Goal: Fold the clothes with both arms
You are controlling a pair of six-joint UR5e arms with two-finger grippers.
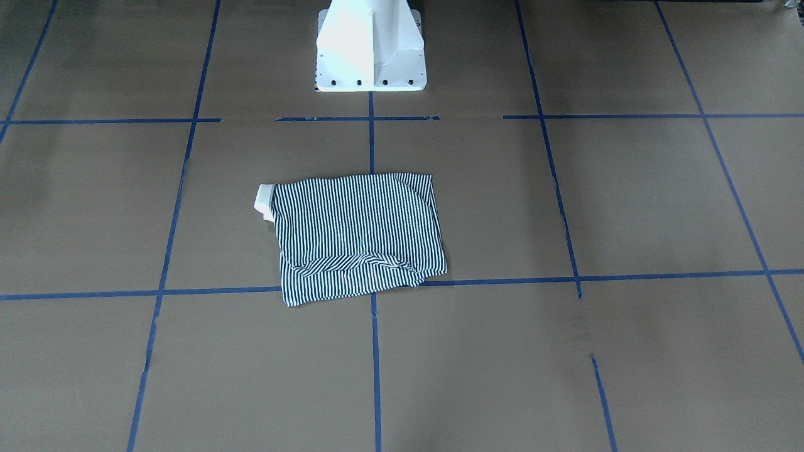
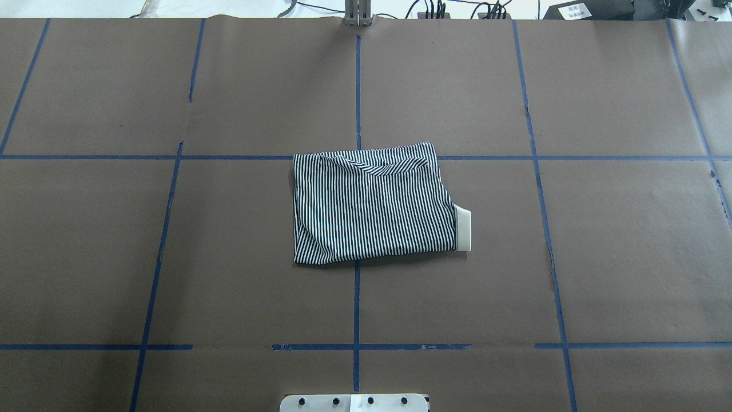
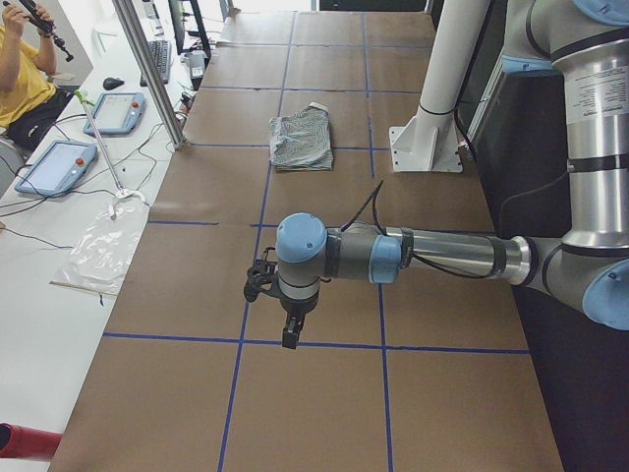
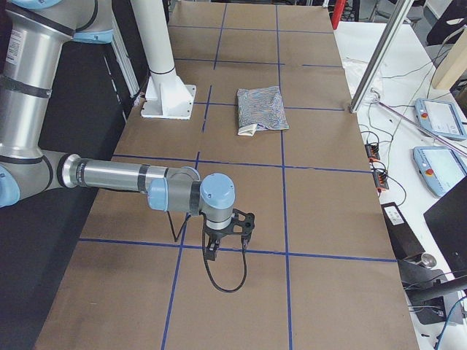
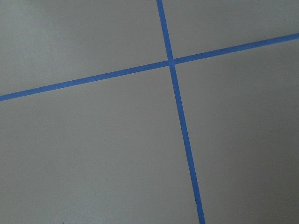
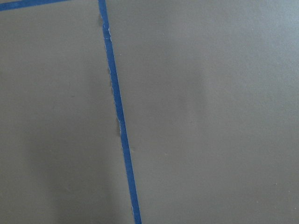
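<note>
Striped polo shirt folded on table, cream collar protruding; left gripper and right gripper hover well apart from it, both open

The polo shirt was soft, matt striped cloth, and its plain cream collar looked like a thicker knit. Matt brown paper, faintly creased, covered the counter. It was crossed by blue tape with rough, frayed edges. The left arm and right arm were satin silver metal with smooth light-blue caps. The white pedestal looked like glossy painted metal.
</note>
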